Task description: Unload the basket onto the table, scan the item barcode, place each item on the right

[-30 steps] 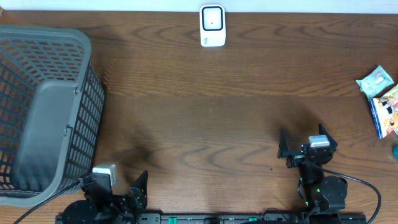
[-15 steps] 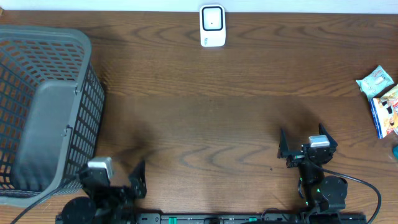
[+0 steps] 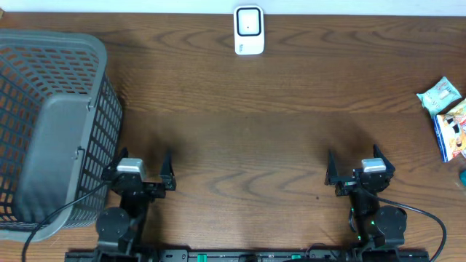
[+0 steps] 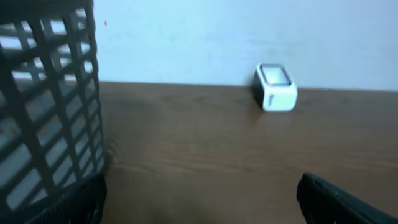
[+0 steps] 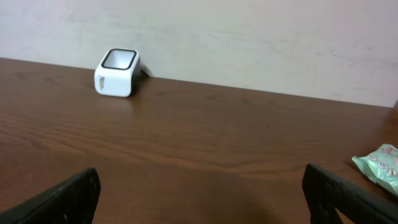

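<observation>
The white barcode scanner (image 3: 248,30) stands at the table's far edge; the left wrist view shows it as the scanner (image 4: 275,87) and the right wrist view as the scanner (image 5: 117,73). The items are snack packets at the right edge: a teal packet (image 3: 440,95) and a blue and yellow packet (image 3: 455,129). The teal packet (image 5: 379,165) also shows low right in the right wrist view. My left gripper (image 3: 138,166) is open and holds nothing, near the front left beside the basket. My right gripper (image 3: 354,156) is open and holds nothing, near the front right, well short of the packets.
A large grey plastic basket (image 3: 51,124) fills the left side, and its mesh wall (image 4: 50,106) stands close on the left of the left gripper (image 4: 199,199). Bare brown wood lies between the right gripper (image 5: 202,199) and the scanner.
The left arm has come up from the table's front edge and now points forward next to the basket. The right arm has not moved.
</observation>
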### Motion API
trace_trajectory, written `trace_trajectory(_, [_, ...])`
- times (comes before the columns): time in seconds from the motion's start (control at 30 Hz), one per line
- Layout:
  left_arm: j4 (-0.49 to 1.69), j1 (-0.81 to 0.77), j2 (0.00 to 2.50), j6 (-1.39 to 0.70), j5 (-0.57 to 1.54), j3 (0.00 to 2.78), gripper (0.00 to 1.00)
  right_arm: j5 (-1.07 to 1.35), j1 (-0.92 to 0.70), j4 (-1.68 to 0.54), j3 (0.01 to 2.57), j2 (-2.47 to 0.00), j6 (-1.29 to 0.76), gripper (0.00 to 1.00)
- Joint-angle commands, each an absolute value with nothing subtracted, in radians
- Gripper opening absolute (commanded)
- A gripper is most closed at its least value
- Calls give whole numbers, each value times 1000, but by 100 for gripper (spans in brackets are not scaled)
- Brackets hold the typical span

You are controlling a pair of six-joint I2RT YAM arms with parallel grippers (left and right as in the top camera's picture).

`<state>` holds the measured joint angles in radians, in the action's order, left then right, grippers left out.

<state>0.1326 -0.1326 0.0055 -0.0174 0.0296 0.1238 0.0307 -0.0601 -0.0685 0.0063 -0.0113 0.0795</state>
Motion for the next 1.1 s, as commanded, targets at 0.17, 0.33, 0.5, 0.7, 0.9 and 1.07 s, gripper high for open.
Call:
trace_trajectory(0.17, [20,-129,1,52,-12,4,98,36,-50,-72,6,-5,64,99])
trace_trajectory(0.33, [75,-114,1,52,-10,4,98,36,-50,-72,6,-5,64,99])
trace_trajectory(0.5, [75,-103,1,52,-8,4,98,36,-50,-72,6,-5,64,99])
trace_trajectory(0.7, [75,-101,1,52,-5,4,98,36,-50,-72,6,-5,64,99])
trace_trajectory(0.9, [73,-101,1,51,-9,4,98,36,-50,-72,6,-5,64,99])
trace_trajectory(1.07, [73,-101,1,52,-9,4,98,36,-50,-72,6,-5,64,99])
